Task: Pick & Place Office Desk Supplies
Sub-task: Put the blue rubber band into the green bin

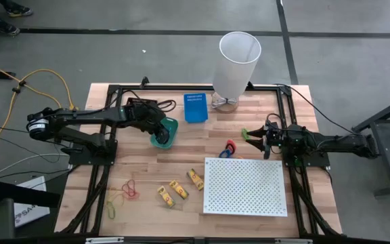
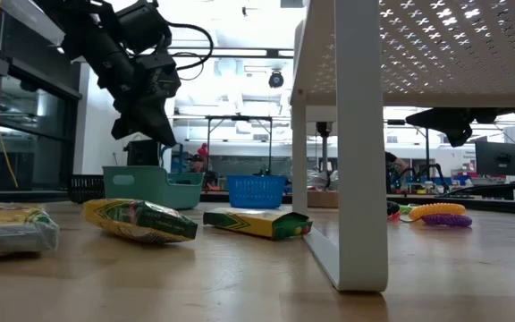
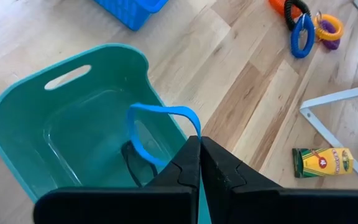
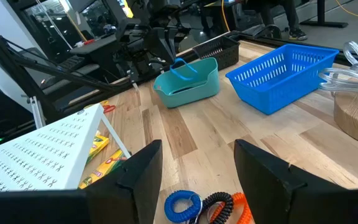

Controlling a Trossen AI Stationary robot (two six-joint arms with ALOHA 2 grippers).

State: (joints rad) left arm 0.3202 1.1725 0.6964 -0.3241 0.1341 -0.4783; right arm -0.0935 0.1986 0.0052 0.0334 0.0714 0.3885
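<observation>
high view: left gripper (image 1: 160, 133) sits over the small teal plastic bin with handle slots (image 1: 171, 130) at counter centre-left, fingers clenched on a thin blue rubber-band loop (image 3: 160, 134); left wrist view shows the loop dangling from the pinched fingertips (image 3: 199, 163) above the bin's inside, a dark loop lying on the bin floor below it. right gripper (image 1: 254, 135) hovers at counter right, just beyond the far edge of the large white perforated board on legs (image 1: 244, 186), fingers released and partly open, nothing between them. light wooden counter (image 1: 147, 169) carries three yellow-and-green crayon packs (image 1: 179, 189) in a row near the board's left edge, and loose red, orange and yellow rubber-band loops (image 1: 124, 193) at the near left. coiled blue, black and orange spiral cords (image 1: 228, 148) lie between the right gripper and the board. small blue mesh plastic basket (image 1: 195, 106) stands beyond the teal bin, beside the tall white tapered bin (image 1: 235, 64) on a round wooden base.
</observation>
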